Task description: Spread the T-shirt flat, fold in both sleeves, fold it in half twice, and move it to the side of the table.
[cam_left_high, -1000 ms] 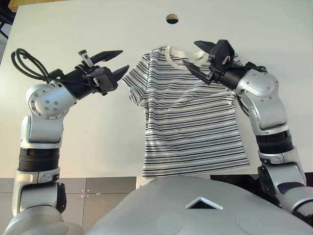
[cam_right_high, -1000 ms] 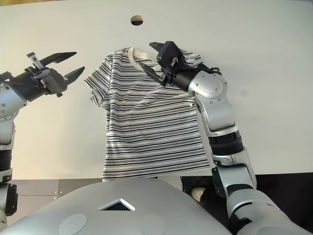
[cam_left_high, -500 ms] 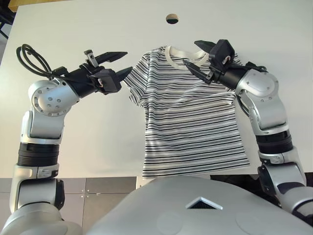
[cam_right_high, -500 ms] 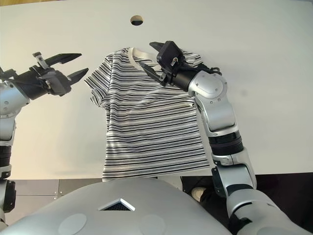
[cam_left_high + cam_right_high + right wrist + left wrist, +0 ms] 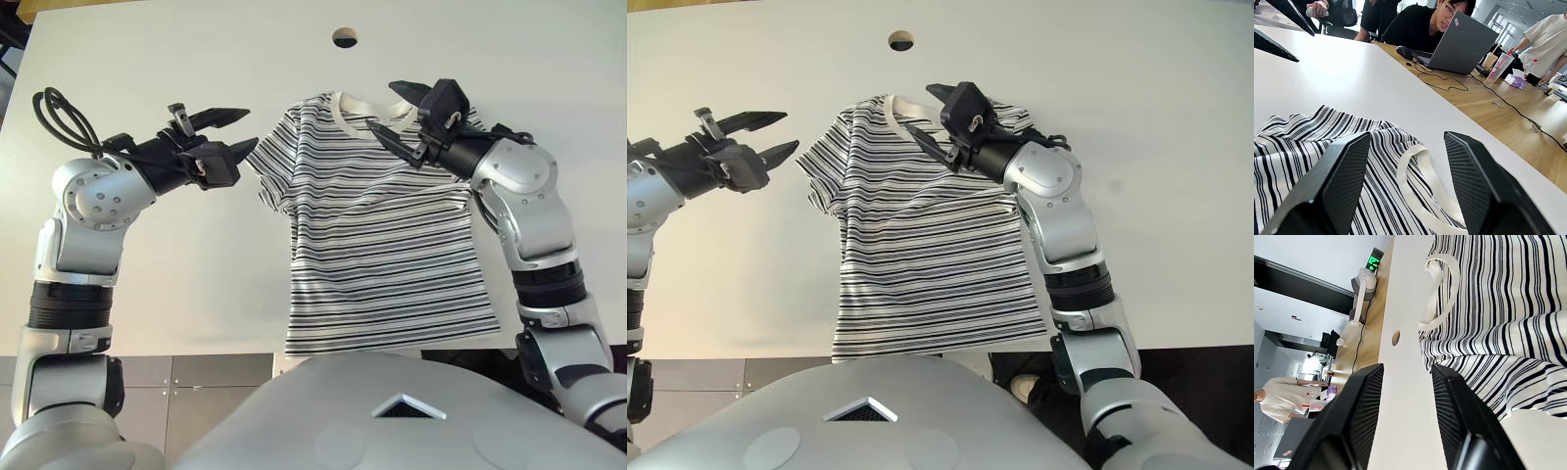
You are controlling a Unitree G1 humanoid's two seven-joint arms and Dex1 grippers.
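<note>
The striped T-shirt (image 5: pixel 382 245) lies spread flat on the white desk (image 5: pixel 196 264), collar toward the far side, hem at the near edge, both sleeves unfolded. The left hand (image 5: pixel 247 127) hangs just beside the T-shirt's left sleeve, fingers parted and grasping nothing. The right hand (image 5: pixel 382 106) is over the T-shirt's collar and right shoulder, fingers likewise spread and empty; contact with the fabric cannot be determined. A round hole (image 5: pixel 344 38) sits in the desk beyond the collar.
</note>
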